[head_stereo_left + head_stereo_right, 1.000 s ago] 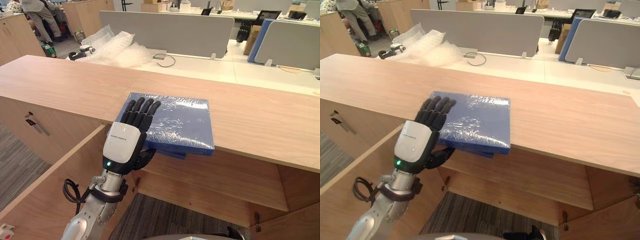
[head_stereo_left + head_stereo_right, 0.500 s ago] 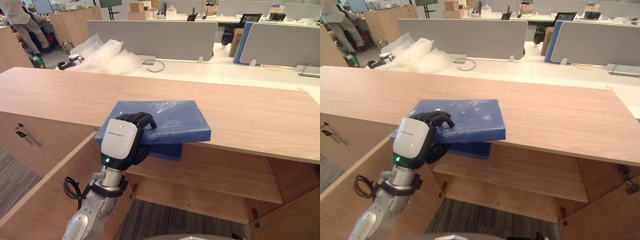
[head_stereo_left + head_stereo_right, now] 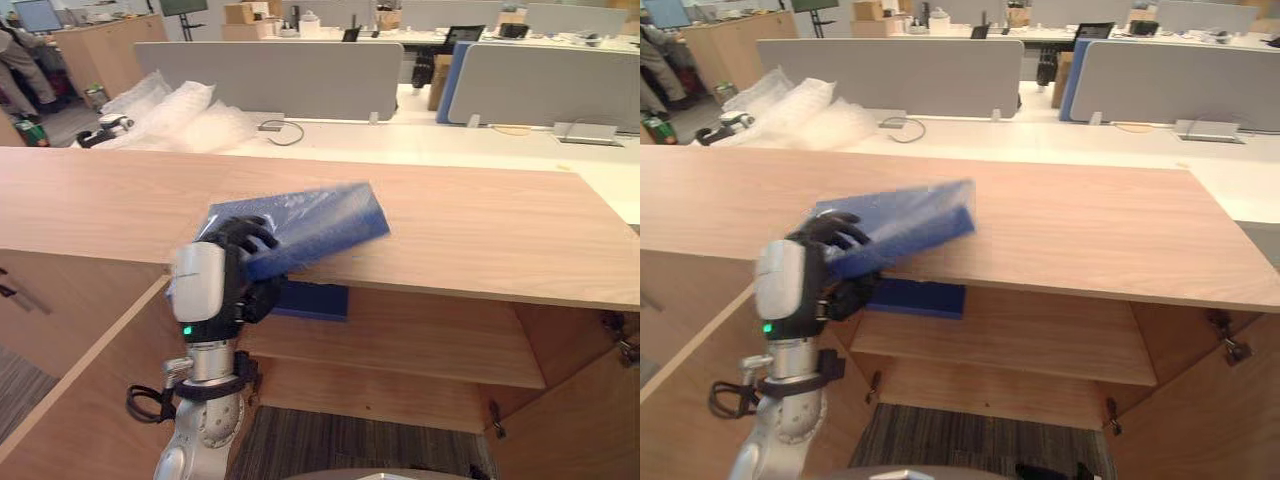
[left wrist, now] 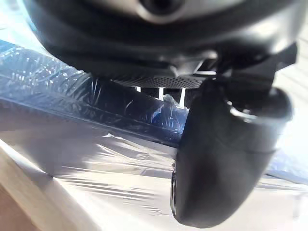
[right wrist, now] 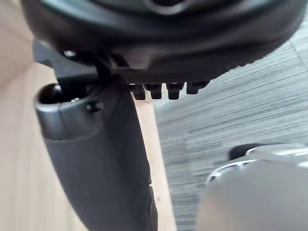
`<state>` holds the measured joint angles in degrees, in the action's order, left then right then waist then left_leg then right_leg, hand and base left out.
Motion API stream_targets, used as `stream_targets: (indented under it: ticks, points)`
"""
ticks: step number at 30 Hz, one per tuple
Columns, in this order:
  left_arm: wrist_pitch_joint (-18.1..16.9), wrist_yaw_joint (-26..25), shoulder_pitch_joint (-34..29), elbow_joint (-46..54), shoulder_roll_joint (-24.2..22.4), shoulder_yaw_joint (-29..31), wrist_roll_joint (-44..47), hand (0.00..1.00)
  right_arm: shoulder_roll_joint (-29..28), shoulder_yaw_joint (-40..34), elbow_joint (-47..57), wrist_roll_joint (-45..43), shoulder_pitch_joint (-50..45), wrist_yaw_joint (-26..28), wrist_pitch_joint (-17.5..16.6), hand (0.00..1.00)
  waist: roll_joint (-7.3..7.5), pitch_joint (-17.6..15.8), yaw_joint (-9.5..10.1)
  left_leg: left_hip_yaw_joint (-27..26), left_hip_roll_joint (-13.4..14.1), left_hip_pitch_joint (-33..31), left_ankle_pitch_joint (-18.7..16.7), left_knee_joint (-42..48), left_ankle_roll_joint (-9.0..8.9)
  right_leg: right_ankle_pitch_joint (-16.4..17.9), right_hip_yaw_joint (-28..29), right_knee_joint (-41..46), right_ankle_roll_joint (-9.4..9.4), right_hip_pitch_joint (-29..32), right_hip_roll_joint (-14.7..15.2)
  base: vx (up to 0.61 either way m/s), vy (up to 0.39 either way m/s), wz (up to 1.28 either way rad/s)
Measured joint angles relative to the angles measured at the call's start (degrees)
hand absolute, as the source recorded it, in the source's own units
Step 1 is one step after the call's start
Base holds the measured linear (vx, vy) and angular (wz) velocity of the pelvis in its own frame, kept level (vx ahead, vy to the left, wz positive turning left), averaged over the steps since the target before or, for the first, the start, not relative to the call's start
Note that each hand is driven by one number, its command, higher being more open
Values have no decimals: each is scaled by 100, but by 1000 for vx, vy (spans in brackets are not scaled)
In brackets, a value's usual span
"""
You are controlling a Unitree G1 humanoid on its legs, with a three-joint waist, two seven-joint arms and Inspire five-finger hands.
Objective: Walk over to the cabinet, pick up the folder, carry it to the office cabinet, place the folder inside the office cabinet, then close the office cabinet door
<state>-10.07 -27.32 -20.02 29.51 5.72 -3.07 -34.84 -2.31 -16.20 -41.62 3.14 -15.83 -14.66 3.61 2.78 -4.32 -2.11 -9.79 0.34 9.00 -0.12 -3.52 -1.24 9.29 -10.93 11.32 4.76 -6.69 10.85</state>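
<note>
the left hand (image 3: 212,285) sits at centre left of the left eye view, curled round the near left corner of the blue folder (image 3: 318,222): dark fingers (image 3: 243,235) hooked over the top face, thumb (image 4: 226,159) pressed against the underside in the left wrist view. the folder tilts, its gripped end lower and its far right edge tipped up off the wooden cabinet top (image 3: 480,235). a darker blue slab (image 3: 310,300) shows just under the top's front edge, and i cannot tell if it belongs to the folder. the right hand (image 5: 101,159) shows over grey carpet in its own wrist view; whether it is open or closed i cannot tell.

the folder looks flat, stiff and thick, likely of moderate weight, so held by one corner it will lever hard against the grip. its clear film wrap (image 4: 120,163) is glossy and wrinkled, probably slippery, and may slide over the cover. a hold nearer the middle of the long edge, clamping through the film, seems safer. the open shelf (image 3: 420,345) lies below at centre right.
</note>
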Motion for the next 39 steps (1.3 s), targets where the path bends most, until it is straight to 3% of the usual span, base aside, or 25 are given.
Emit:
stream_targets:
  ticks: [7,9,16,20,22,26,28,32,36,39]
  points:
    - [-593,9,-205,548,-301,152,4094,0,-346,932,2999,-342,-1098,-940,-28,100,-3,-217,-126,-828,163,59,-304,261,-66,-80,666,77,48,320,-137,-24,-2,-60]
    - [-666,42,-211,562,-419,59,4795,0,-409,1161,3529,-359,-1340,-1144,-34,100,0,-231,-142,-1044,246,65,-350,380,-106,-78,839,133,51,413,-219,5,-35,-56]
    - [-562,17,-417,521,-624,-618,5582,0,-472,1636,5054,-531,-1693,-1944,-45,100,-92,-285,-298,-1663,490,199,-524,588,-235,-76,1283,286,50,618,-456,23,-56,-50]
    - [-435,78,-415,506,-615,-827,5776,0,-443,1823,6170,188,-1839,-2261,-43,100,-172,-294,-353,-1758,558,214,-574,664,-272,-38,1329,368,43,669,-523,8,-46,-13]
    - [-430,105,-406,435,-611,-828,5818,0,-397,1870,6699,1159,-1875,-2436,-7,100,-224,-266,-343,-1744,557,215,-575,665,-274,-23,1327,376,40,668,-562,3,-45,2]
    - [-430,226,-250,212,-511,-744,5914,0,-212,1945,7164,1998,-1650,-2653,-27,100,-274,-232,-302,-1650,528,193,-574,699,-272,-23,1304,357,41,648,-554,-14,-9,5]
    - [-422,358,-27,15,-342,-636,5929,0,83,1934,7325,1995,-1260,-2656,-84,100,-273,-221,-293,-1599,513,176,-568,737,-262,-26,1292,356,41,630,-537,-41,-13,9]
    - [-250,856,480,-312,-46,-341,5917,0,620,1315,7479,1591,-149,-2219,-652,100,-269,-202,-252,-1446,462,176,-527,749,-199,-65,1225,333,59,551,-482,-47,-2,14]
    - [-183,1313,768,-548,155,156,5902,0,1190,706,7357,-319,877,-1286,-1180,100,-277,-110,-201,-1285,423,77,-478,748,-132,-185,1149,201,70,533,-447,-44,5,9]
    - [-179,1538,796,-646,270,340,5907,0,1594,692,6956,-1639,1090,-490,-1348,100,-248,-87,-170,-1176,399,74,-456,748,-100,-259,1072,70,69,414,-422,-36,8,16]
